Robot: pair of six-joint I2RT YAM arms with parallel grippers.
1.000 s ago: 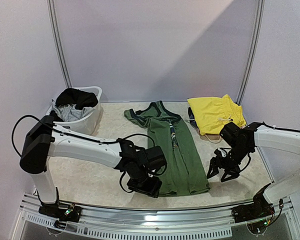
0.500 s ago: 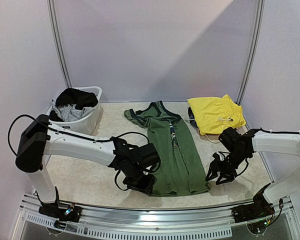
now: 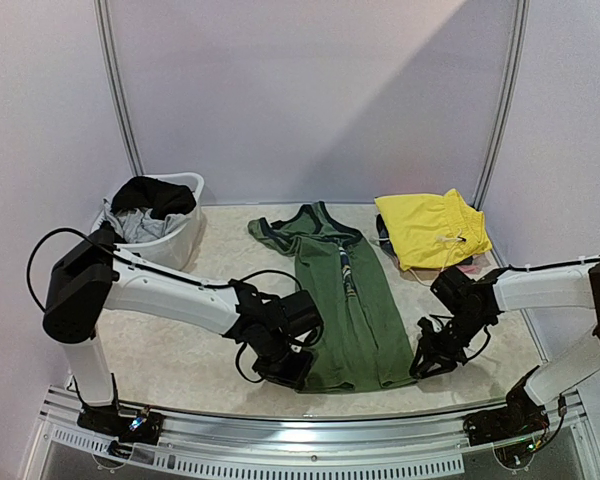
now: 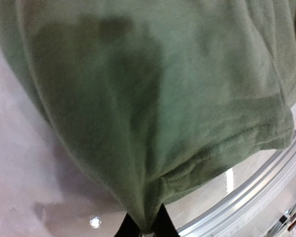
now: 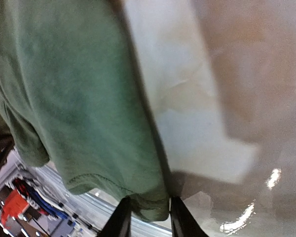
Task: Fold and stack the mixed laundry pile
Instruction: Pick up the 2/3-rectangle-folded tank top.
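Top view. Olive-green T-shirt (image 3: 345, 300) lies flat mid-table (image 3: 180, 350), collar at 12 o'clock, hem at 6. Yellow garment (image 3: 430, 228) with white drawstring sits folded at the table's 2 o'clock, close beside the shirt's body. Black and grey pieces (image 3: 150, 200) are heaped in the white tub (image 3: 187, 238) at 10 o'clock. Left gripper (image 3: 285, 368) is down on the hem's 7 o'clock corner; right gripper (image 3: 427, 360) is at the hem's 5 o'clock corner. Jaw state is not readable from here.

Left wrist view. The shirt (image 4: 153, 98) fills the frame and draws to a point at 6 o'clock, where the two dark fingers (image 4: 124, 228) are pressed together on the cloth: pinching the hem corner. Metal table rail (image 4: 246, 197) at 4 o'clock.

Right wrist view. The hem corner (image 5: 148, 205) sits between the two fingers (image 5: 119, 222) at 6 o'clock and cloth fills the gap. They have not clamped it yet. Bare table at 2 o'clock.
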